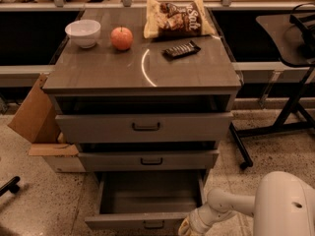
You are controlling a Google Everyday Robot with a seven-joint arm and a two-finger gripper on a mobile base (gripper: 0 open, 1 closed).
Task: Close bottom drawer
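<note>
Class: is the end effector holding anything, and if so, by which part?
It cannot be told. The end effector is by the right end of the open bottom drawer front, at the picture's lower edge.

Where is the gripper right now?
The gripper is at the bottom edge of the camera view, right of centre, beside the front right corner of the open bottom drawer.
</note>
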